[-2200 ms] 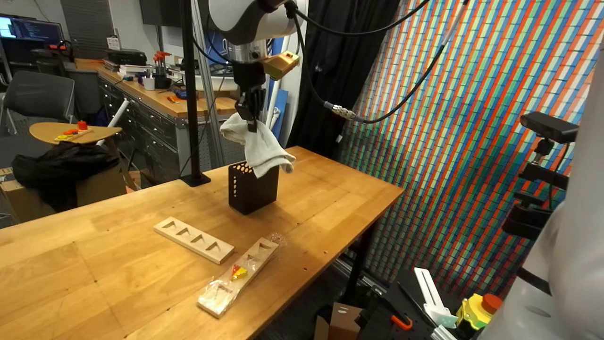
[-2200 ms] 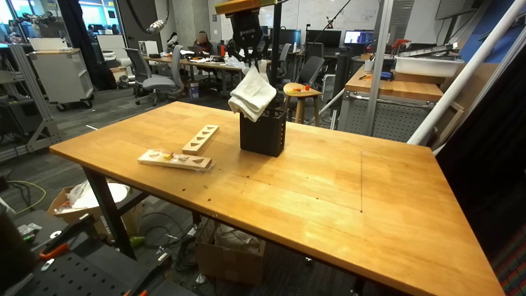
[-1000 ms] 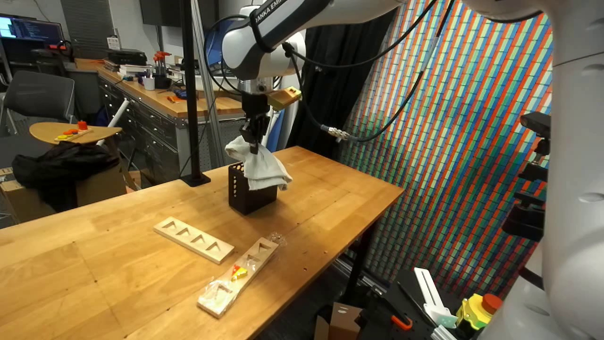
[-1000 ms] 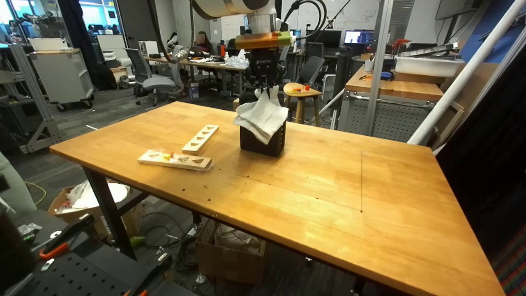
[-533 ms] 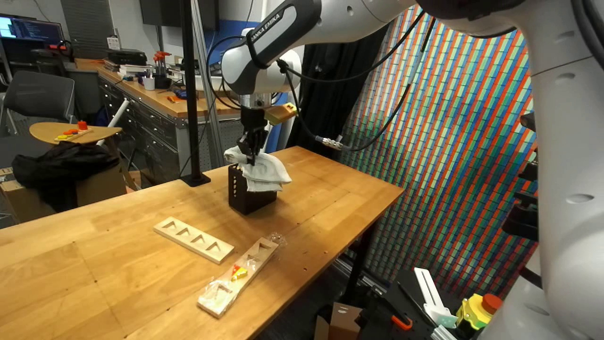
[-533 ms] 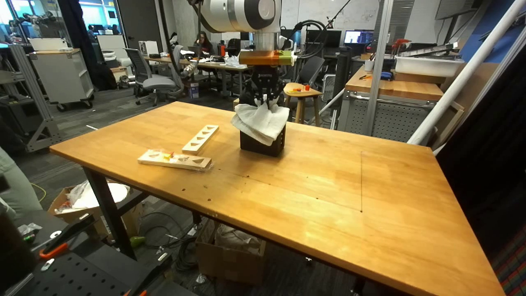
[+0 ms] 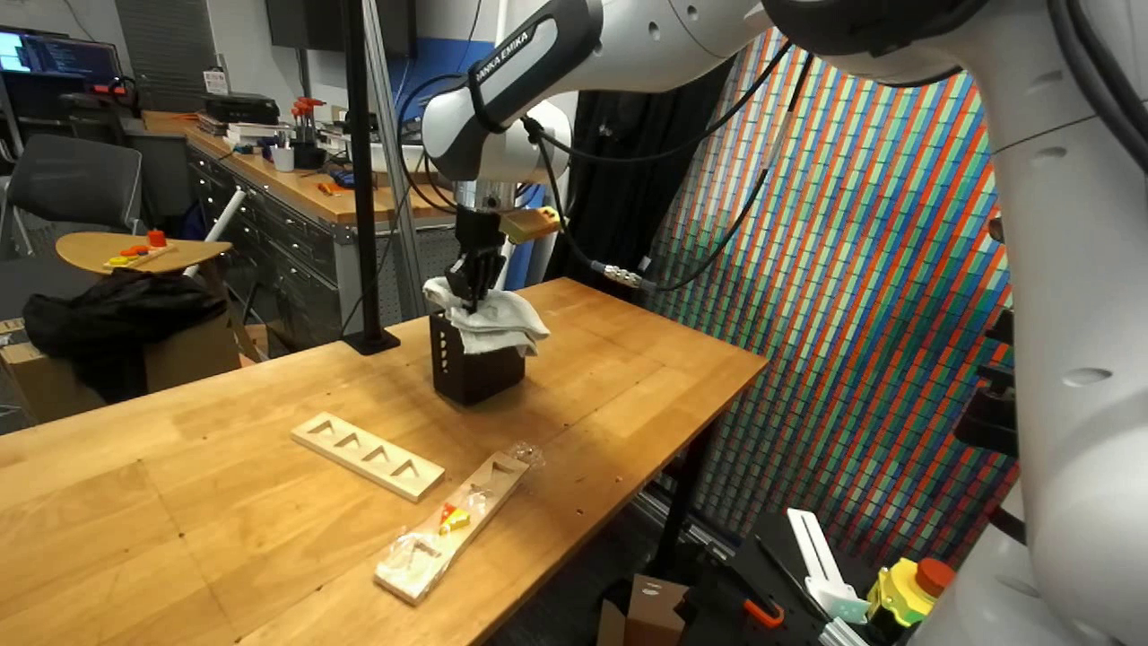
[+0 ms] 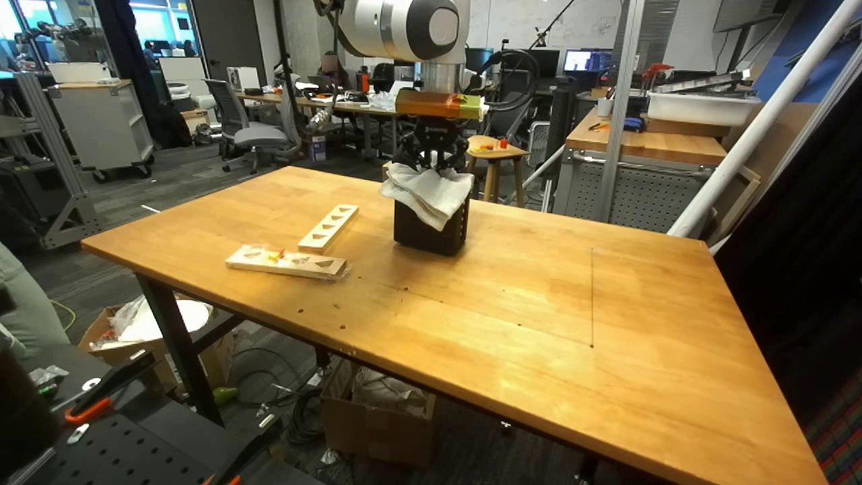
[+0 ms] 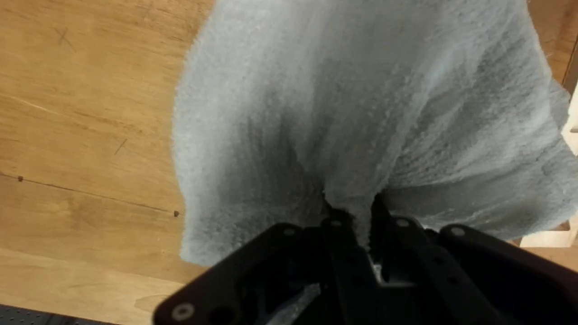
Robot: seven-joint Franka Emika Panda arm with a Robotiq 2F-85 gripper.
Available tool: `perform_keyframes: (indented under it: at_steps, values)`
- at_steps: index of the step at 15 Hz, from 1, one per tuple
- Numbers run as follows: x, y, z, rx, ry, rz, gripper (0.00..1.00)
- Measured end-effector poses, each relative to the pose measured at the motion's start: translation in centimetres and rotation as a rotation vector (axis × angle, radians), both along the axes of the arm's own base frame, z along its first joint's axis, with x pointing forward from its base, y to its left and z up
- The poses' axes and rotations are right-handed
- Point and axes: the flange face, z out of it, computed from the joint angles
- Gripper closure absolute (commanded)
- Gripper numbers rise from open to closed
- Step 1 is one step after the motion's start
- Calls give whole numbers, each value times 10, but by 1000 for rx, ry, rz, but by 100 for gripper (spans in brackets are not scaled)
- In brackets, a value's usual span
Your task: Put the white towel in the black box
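We have a big wooden desk (image 8: 539,303). The white towel (image 8: 431,188) lies over the top of the black box (image 7: 480,375) on it, with edges hanging outside. Our claw (image 9: 359,215) pinches a fold of the towel. We should push that bunch straight down, slow and soft, tuck the edges in, and not tip the box.
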Motion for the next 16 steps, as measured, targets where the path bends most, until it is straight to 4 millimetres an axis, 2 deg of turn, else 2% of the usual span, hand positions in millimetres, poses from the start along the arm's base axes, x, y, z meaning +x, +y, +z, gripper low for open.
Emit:
perform_keyframes:
  at_steps: [7,16]
  values:
    - [4,-1,-16,67,0,-2,88]
    - [3,-2,-15,81,-5,12,88]
